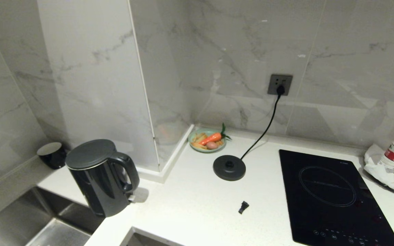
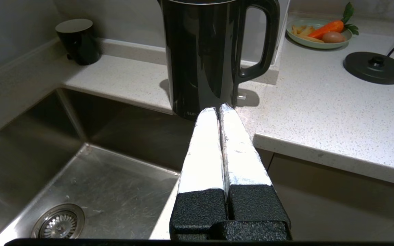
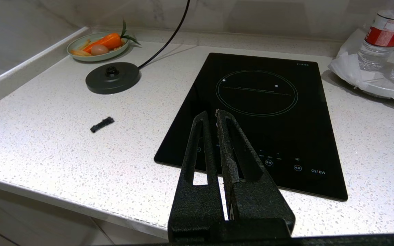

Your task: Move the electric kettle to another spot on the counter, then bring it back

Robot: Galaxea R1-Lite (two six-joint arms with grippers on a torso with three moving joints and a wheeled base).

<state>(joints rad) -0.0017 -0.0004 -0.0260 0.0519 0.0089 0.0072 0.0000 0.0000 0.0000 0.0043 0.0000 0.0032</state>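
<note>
Two grippers: neither appears in the head view; each shows only in its own wrist view.
Left gripper (image 2: 218,110): fingers clenched together, empty, tips just short of the kettle's base, over the sink's (image 2: 80,171) edge.
Right gripper (image 3: 211,114): fingers closed, empty, above the cooktop's (image 1: 327,194) near edge.
Kettle (image 1: 97,177): lower left of the head view, upright on the counter (image 1: 190,205) beside the sink, handle facing right.
Base disc (image 1: 229,167): centre, well apart from the kettle, corded to the wall socket (image 1: 279,84).
Cup (image 1: 52,155): behind the kettle, left.
Plate (image 1: 207,140): in the corner, holding a carrot.
</note>
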